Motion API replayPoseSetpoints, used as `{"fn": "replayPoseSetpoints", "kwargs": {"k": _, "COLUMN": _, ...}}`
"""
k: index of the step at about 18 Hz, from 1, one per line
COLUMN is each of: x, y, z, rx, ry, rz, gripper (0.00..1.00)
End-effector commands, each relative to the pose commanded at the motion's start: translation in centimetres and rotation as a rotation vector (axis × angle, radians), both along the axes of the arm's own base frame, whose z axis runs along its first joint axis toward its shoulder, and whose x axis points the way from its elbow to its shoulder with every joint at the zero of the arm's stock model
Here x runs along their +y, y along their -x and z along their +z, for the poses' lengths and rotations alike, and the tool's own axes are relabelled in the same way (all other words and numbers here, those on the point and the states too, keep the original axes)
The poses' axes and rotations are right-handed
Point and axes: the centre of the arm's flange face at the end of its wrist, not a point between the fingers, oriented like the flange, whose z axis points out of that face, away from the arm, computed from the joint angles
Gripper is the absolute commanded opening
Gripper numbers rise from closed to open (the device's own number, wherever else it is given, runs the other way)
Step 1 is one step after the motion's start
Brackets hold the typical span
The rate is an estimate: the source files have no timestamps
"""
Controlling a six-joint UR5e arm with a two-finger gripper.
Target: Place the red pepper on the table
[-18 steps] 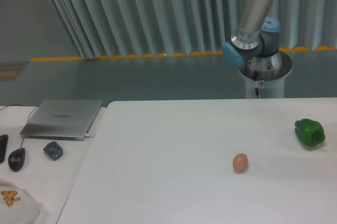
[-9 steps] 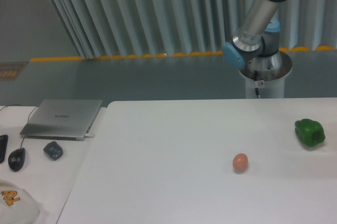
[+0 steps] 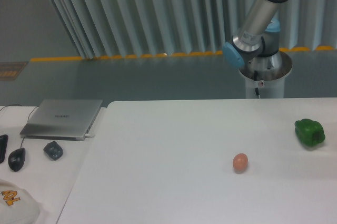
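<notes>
The gripper is out of frame, so its jaws cannot be told, and only the arm (image 3: 261,10) shows, rising from its pedestal behind the table's (image 3: 174,145) far edge; the red pepper is nowhere visible. Far left of the arm, on a separate desk (image 3: 63,174), lie a mouse (image 3: 16,158), a dark lump (image 3: 52,150) and a closed laptop (image 3: 63,117); below the arm sits an egg (image 3: 240,162); right of it, near the table's edge, a green pepper (image 3: 309,132).

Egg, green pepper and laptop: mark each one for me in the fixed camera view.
egg (image 3: 240,162), fixed camera, middle of its rounded body.
green pepper (image 3: 309,132), fixed camera, centre of its lumpy body.
laptop (image 3: 62,118), fixed camera, middle of its closed lid.
</notes>
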Motion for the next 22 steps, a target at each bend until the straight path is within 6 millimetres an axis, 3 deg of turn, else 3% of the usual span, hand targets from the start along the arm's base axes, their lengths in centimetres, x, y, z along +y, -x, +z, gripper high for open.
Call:
{"fn": "replayPoseSetpoints", "kwargs": {"k": 8, "x": 0.0, "y": 0.0, "z": 0.0, "rx": 0.001, "ry": 0.000, "rz": 0.002, "gripper": 0.06}}
{"fn": "replayPoseSetpoints", "kwargs": {"k": 10, "x": 0.0, "y": 0.0, "z": 0.0, "rx": 0.000, "ry": 0.000, "rz": 0.002, "gripper": 0.06}}
{"fn": "replayPoseSetpoints", "kwargs": {"k": 11, "x": -0.1, "y": 0.0, "z": 0.0, "rx": 0.000, "ry": 0.000, "rz": 0.005, "gripper": 0.11}}
{"fn": "replayPoseSetpoints", "kwargs": {"k": 12, "x": 0.0, "y": 0.1, "z": 0.1, "rx": 0.003, "ry": -0.001, "rz": 0.002, "gripper": 0.49}}
{"fn": "replayPoseSetpoints", "kwargs": {"k": 16, "x": -0.1, "y": 0.3, "z": 1.0, "rx": 0.023, "ry": -0.005, "rz": 0.002, "gripper": 0.60}}
{"fn": "replayPoseSetpoints", "kwargs": {"k": 18, "x": -0.4, "y": 0.6, "z": 1.4, "rx": 0.033, "ry": -0.008, "rz": 0.008, "gripper": 0.82}}
{"fn": "replayPoseSetpoints", "kwargs": {"k": 22, "x": -0.2, "y": 1.3, "z": 3.0, "rx": 0.077, "ry": -0.015, "rz": 0.000, "gripper": 0.90}}
